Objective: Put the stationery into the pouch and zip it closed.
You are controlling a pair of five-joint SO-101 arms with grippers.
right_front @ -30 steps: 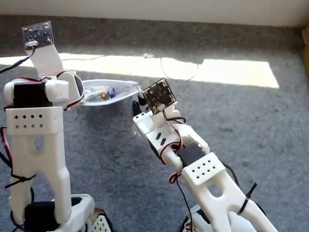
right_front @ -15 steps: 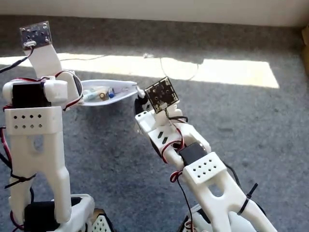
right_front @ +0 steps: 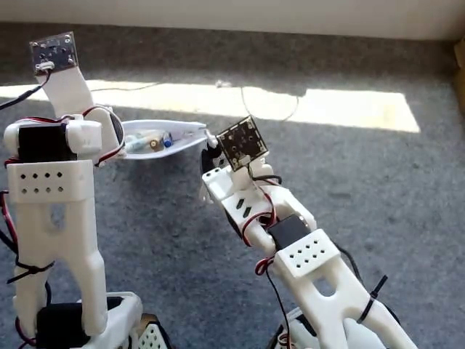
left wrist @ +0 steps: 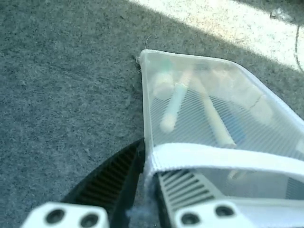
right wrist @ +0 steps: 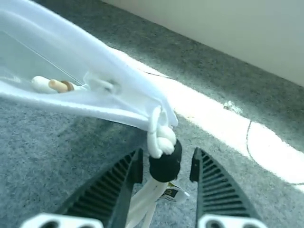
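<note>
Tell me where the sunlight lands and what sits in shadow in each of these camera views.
High view: a bright sun band crosses the carpet just behind the pouch; the carpet under both arms is shaded. Left wrist view: sun reaches the far carpet corner, while the pouch lies in shade. Right wrist view: the band glares beyond the zipper pull, and the pouch fabric looks bright.
</note>
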